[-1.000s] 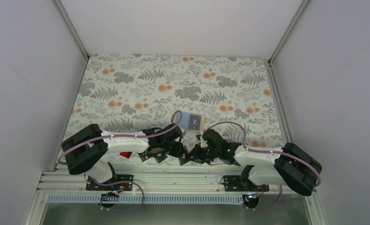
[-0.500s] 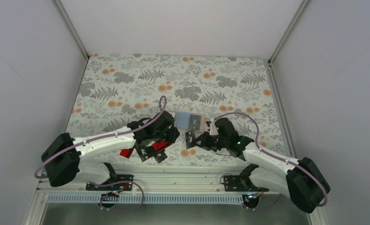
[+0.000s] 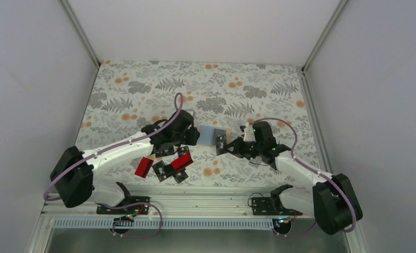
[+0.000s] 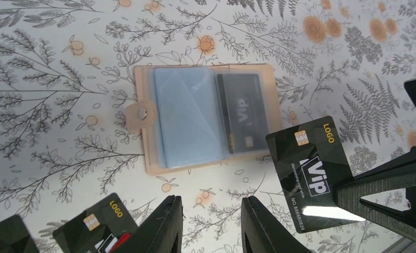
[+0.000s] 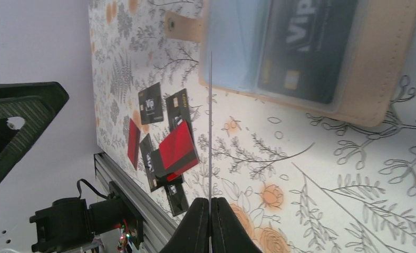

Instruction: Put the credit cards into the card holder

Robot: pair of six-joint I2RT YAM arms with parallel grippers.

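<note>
Black credit card [image 4: 311, 174], thin, stiff, likely slippery: right gripper [image 5: 211, 210] pinches one edge; left gripper [image 4: 211, 224] gapes empty.

Claw [image 5: 211, 204] pinches edge-on card [image 5: 210, 126] beside card holder [image 5: 391, 59].

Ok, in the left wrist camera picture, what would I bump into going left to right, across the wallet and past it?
Card holder's snap tab → empty blue pocket → black VIP card tucked inside → second black VIP card → right hand pinching that card.
</note>
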